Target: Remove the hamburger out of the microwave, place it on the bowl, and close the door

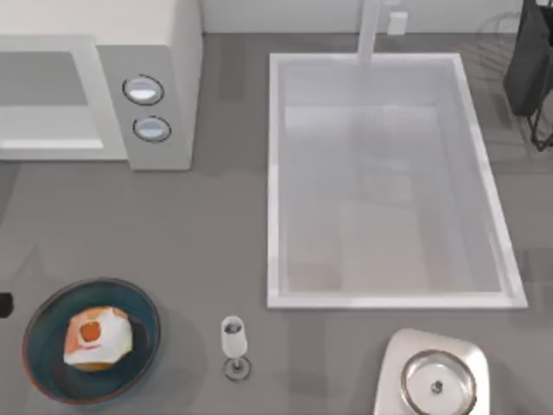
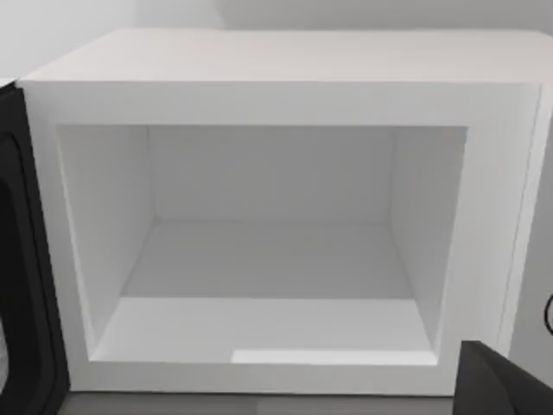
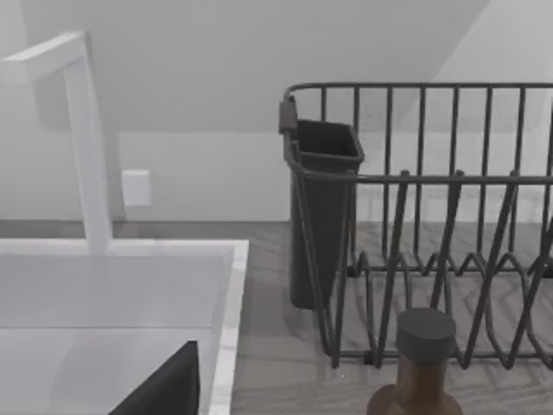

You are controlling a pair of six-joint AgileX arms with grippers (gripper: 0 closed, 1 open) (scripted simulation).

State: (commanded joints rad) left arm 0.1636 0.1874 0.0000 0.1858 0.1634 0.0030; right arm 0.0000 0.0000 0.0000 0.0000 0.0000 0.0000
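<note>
The hamburger (image 1: 97, 337), cream and tan with an orange-red patch, lies inside the blue bowl (image 1: 34, 346) at the table's front left. The white microwave (image 1: 164, 52) stands at the back left. Its cavity (image 2: 268, 251) faces the left wrist camera, open and with nothing in it. The door (image 2: 17, 259) is swung wide open, and its dark inner face shows at the edge of the left wrist view. A dark part of my left gripper (image 2: 505, 385) shows in front of the microwave. A dark part of my right gripper (image 3: 168, 389) shows in front of the sink's right part.
A large white sink (image 1: 276, 173) with a faucet (image 1: 370, 30) fills the middle and right. A small glass (image 1: 234, 344) stands near the bowl, and a steel dish on a silvery base (image 1: 436, 380) sits at the front right. A dark dish rack (image 3: 415, 216) and a brown bottle (image 3: 419, 372) are at the back right.
</note>
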